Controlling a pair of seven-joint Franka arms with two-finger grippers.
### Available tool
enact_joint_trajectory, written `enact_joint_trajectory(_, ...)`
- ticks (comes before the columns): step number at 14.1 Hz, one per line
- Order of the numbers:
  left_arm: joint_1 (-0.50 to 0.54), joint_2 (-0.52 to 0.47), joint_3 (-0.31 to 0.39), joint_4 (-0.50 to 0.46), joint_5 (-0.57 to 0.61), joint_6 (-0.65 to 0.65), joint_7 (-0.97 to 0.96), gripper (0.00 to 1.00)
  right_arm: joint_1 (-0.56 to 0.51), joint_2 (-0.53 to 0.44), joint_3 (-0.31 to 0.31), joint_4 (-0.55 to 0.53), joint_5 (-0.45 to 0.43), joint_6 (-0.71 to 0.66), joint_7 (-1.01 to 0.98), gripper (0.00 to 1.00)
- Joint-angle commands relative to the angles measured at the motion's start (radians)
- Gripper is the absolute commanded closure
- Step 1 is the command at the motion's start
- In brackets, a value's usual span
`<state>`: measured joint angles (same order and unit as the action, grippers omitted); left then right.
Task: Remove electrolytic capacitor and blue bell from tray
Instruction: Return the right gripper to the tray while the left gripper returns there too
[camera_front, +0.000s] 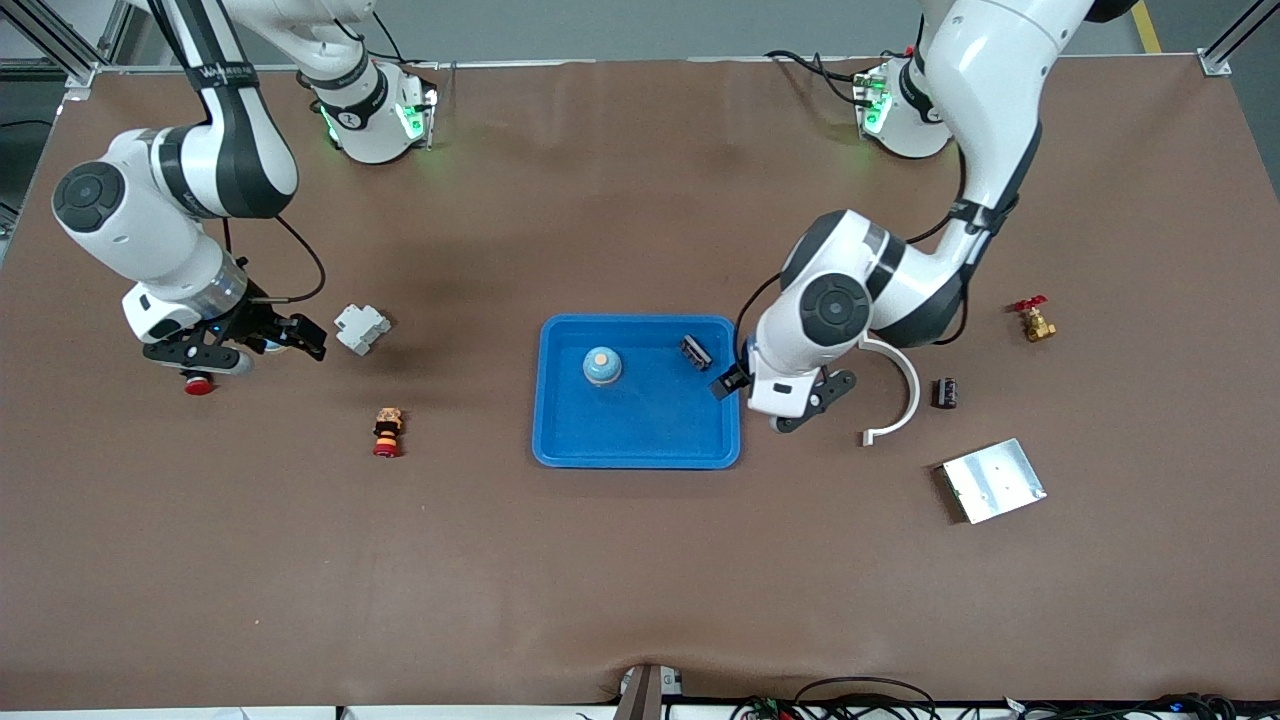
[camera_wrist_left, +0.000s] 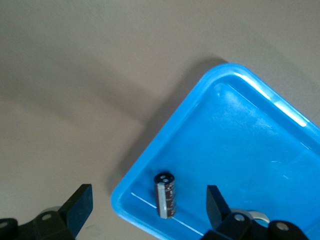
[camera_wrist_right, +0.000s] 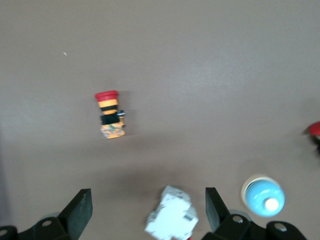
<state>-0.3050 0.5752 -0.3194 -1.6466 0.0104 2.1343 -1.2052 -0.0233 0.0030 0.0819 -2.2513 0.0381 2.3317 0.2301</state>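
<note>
Front view: the blue tray (camera_front: 640, 440) sits mid-table. Both task items are in it, so neither removal looks done. The blue bell (camera_front: 602, 366) stands toward the right arm's end, and the electrolytic capacitor (camera_front: 696, 352) lies near the corner toward the left arm's base. The left gripper (camera_front: 775, 392) hangs over the tray's rim at that end. The right gripper (camera_front: 250, 345) moves, spread, over bare table beside a white circuit breaker (camera_front: 362, 328).

Left wrist view: the left gripper (camera_wrist_left: 147, 205) has its fingers wide apart and empty. The capacitor (camera_wrist_left: 166, 195) lies between them on the floor of the tray (camera_wrist_left: 240, 150), close to a corner wall.

Right wrist view: the right gripper (camera_wrist_right: 147, 205) is also spread and holds nothing. Below it are the breaker (camera_wrist_right: 172, 218) and a red-capped push button (camera_wrist_right: 111, 115).

The capacitor pick seems to be the step in hand. The next move calls for a straight descent and closing across the capacitor's body while clearing the rim.
</note>
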Motion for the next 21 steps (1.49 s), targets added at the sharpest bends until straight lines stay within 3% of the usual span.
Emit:
enact_joint_trajectory(1, -0.037, 0.041, 0.008, 0.030, 0.034, 0.045, -0.082, 0.00, 0.042, 0.020, -0.007, 0.053, 0.006, -0.031, 0.122, 0.00)
enact_joint_trajectory(6, -0.069, 0.116, 0.013, 0.063, 0.052, 0.107, -0.154, 0.00, 0.078, 0.022, -0.007, 0.088, -0.006, -0.041, 0.155, 0.00)
enact_joint_trajectory(10, -0.085, 0.141, 0.011, 0.065, 0.103, 0.108, -0.209, 0.00, 0.108, 0.035, -0.008, 0.180, -0.056, -0.127, 0.158, 0.00)
enact_joint_trajectory(13, -0.100, 0.144, 0.011, 0.065, 0.100, 0.108, -0.223, 0.00, 0.193, 0.049, -0.007, 0.185, -0.347, -0.190, 0.194, 0.00)
enact_joint_trajectory(14, -0.103, 0.146, 0.011, 0.067, 0.102, 0.108, -0.241, 0.00, 0.216, 0.061, -0.007, 0.208, -0.375, -0.215, 0.272, 0.00)
enact_joint_trajectory(16, -0.105, 0.147, 0.011, 0.065, 0.102, 0.108, -0.258, 0.00, 0.243, 0.089, -0.007, 0.261, -0.371, -0.258, 0.415, 0.00)
enact_joint_trajectory(18, -0.109, 0.158, 0.010, 0.065, 0.100, 0.108, -0.264, 0.00, 0.244, 0.107, -0.007, 0.315, -0.296, -0.262, 0.524, 0.00)
enact_joint_trajectory(20, -0.123, 0.175, 0.011, 0.067, 0.097, 0.108, -0.264, 0.00, 0.223, 0.110, -0.013, 0.351, -0.159, -0.261, 0.592, 0.00)
enact_joint_trajectory(21, -0.124, 0.178, 0.010, 0.067, 0.097, 0.108, -0.264, 0.00, 0.189, 0.111, -0.016, 0.361, -0.036, -0.259, 0.607, 0.00)
